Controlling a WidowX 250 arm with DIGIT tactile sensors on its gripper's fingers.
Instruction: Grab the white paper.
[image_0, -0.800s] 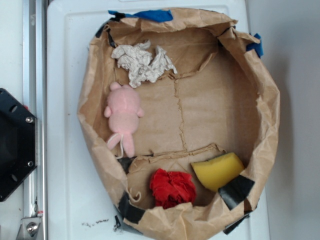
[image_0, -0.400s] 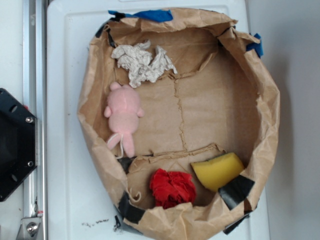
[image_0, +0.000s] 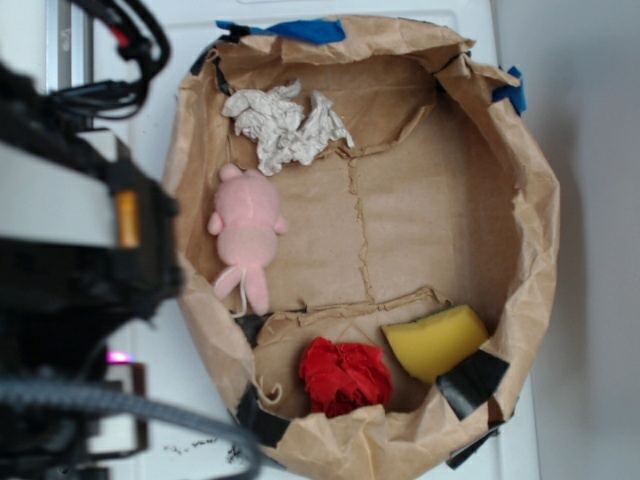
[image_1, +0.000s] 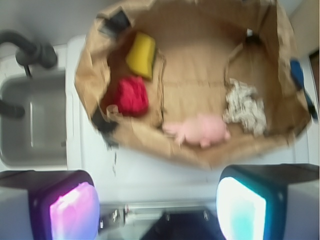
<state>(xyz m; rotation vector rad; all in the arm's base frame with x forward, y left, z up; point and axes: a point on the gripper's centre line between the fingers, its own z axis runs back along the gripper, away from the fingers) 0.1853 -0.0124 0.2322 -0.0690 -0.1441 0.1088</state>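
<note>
**A:** Where did your arm (image_0: 80, 270) sit at that moment?

**B:** It filled the left side of the exterior view as a dark, blurred mass with cables, over the white surface (image_0: 140, 60) just outside the brown paper bag (image_0: 540, 230). No part of it reached inside the bag.

**A:** And your gripper (image_1: 157, 210)?

**B:** In the wrist view its two fingers stood wide apart, with nothing between them. The pink-lit pad (image_1: 72, 210) was at lower left and the cyan-lit one (image_1: 240, 210) at lower right. The camera looked down on the bag from beyond its near wall.

**A:** Where was the white paper (image_0: 285, 125)?

**B:** It lay on the bag's floor close to the far wall, untouched. The pink plush toy (image_0: 245, 235) lay just beside it. The red wad (image_0: 345, 375) and the yellow sponge (image_0: 435, 340) sat at the opposite end, well apart from your target.
</note>
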